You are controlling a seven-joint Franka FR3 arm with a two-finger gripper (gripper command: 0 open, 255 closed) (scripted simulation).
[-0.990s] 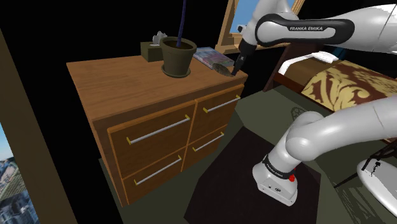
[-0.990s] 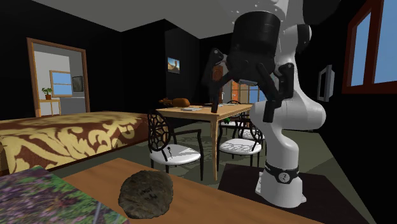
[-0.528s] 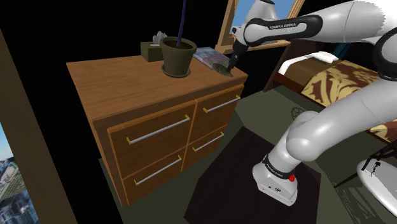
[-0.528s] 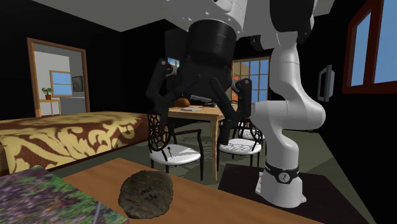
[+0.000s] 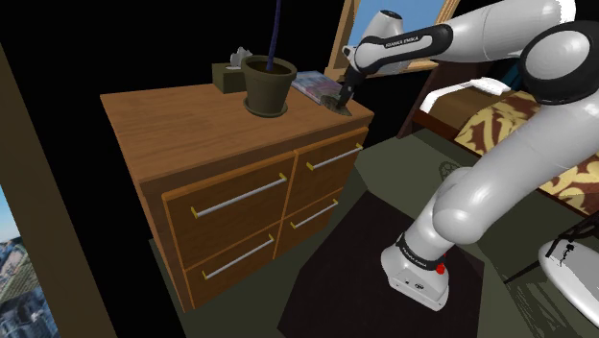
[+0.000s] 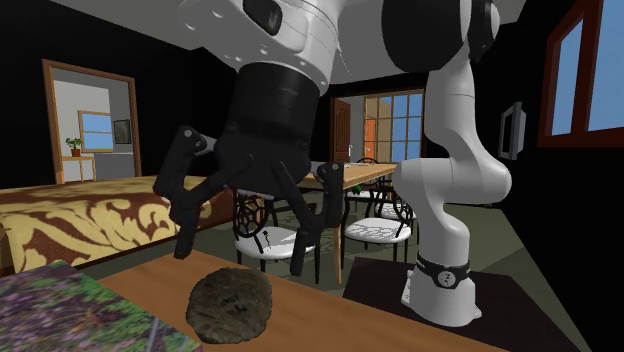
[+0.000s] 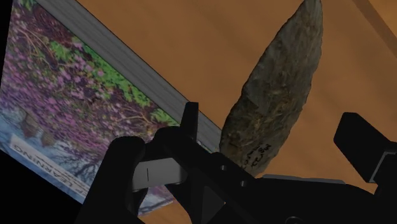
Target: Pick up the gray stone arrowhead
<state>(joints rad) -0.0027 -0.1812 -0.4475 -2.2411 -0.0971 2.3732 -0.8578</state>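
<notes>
The gripper [image 6: 242, 258], spread wide, hovers over the arrowhead [image 6: 232, 305]; best lower straight and straddle its narrow width before closing.

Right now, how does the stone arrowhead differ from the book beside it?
The arrowhead is mottled grey-brown and rough; the book shows a cover of purple flowers and green leaves. The arrowhead tapers to a point; the book is straight-edged. Both lie flat on the wooden dresser top, side by side.
</notes>
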